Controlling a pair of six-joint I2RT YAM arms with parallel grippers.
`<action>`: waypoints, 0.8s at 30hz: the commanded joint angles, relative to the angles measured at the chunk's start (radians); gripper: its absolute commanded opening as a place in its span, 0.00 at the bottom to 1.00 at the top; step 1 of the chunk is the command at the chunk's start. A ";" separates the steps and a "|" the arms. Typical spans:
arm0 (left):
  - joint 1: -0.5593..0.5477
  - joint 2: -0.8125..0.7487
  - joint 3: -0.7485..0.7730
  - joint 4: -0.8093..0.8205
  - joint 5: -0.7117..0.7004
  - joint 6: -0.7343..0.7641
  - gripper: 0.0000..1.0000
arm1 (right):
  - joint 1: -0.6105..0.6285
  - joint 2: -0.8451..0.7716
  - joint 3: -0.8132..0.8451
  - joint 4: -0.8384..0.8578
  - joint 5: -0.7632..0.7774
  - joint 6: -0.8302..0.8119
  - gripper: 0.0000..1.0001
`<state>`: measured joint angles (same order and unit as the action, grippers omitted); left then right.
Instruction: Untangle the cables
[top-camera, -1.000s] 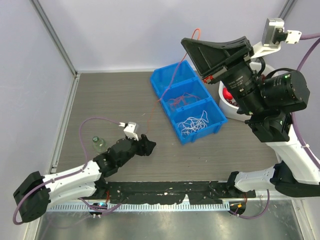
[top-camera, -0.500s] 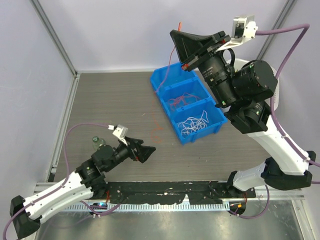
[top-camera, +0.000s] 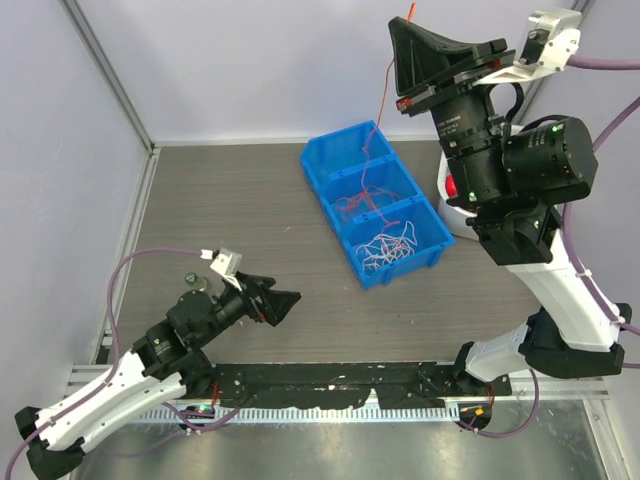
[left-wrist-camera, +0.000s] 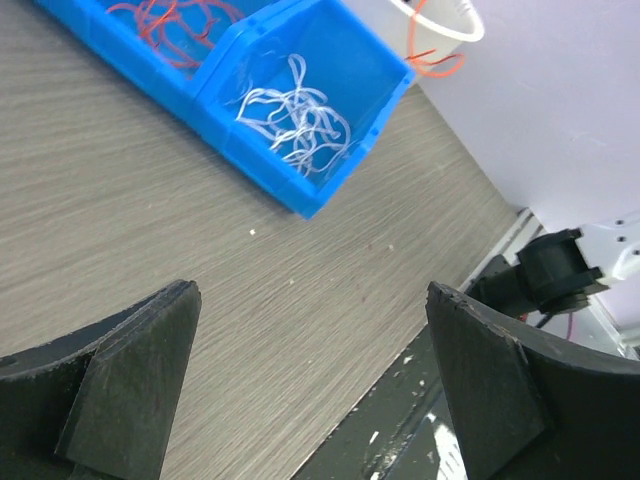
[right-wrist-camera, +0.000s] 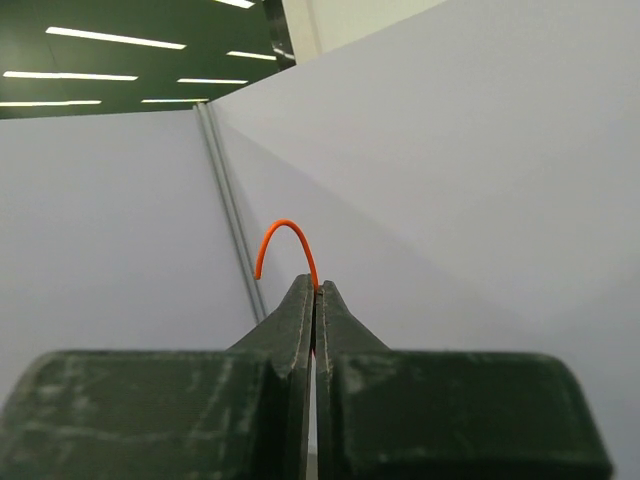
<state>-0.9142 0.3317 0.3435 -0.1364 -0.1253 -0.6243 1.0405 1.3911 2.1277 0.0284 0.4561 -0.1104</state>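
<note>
My right gripper (top-camera: 400, 25) is raised high above the far end of the blue bin (top-camera: 436, 252). It is shut on a thin orange-red cable (top-camera: 384, 100) that hangs down into the bin's middle compartment, onto more red cables (top-camera: 362, 200). In the right wrist view a short orange curl (right-wrist-camera: 285, 226) sticks out past the closed tips (right-wrist-camera: 316, 287). White cables (top-camera: 388, 245) lie in the near compartment and also show in the left wrist view (left-wrist-camera: 292, 115). My left gripper (top-camera: 287, 300) is open and empty, low over the table (left-wrist-camera: 310, 300).
A white bowl (top-camera: 447, 208) stands right of the bin. A small green object (top-camera: 189, 279) sits by the left arm. The black front rail (top-camera: 330, 378) runs along the near edge.
My right gripper swung left, then right and farther back, carrying the orange-red cable over the bin. My left gripper opened further and rose.
</note>
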 joint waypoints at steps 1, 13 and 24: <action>0.003 0.056 0.144 -0.002 0.090 0.069 1.00 | -0.008 0.042 -0.017 0.114 0.078 -0.152 0.01; 0.003 0.099 0.229 -0.020 0.168 0.101 1.00 | -0.172 0.186 0.089 0.150 0.069 -0.177 0.01; 0.003 0.055 0.253 -0.075 0.153 0.123 1.00 | -0.479 0.239 -0.051 0.177 -0.014 0.086 0.00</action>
<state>-0.9142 0.4026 0.5537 -0.1997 0.0227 -0.5331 0.6262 1.6051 2.1025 0.1650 0.4725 -0.1276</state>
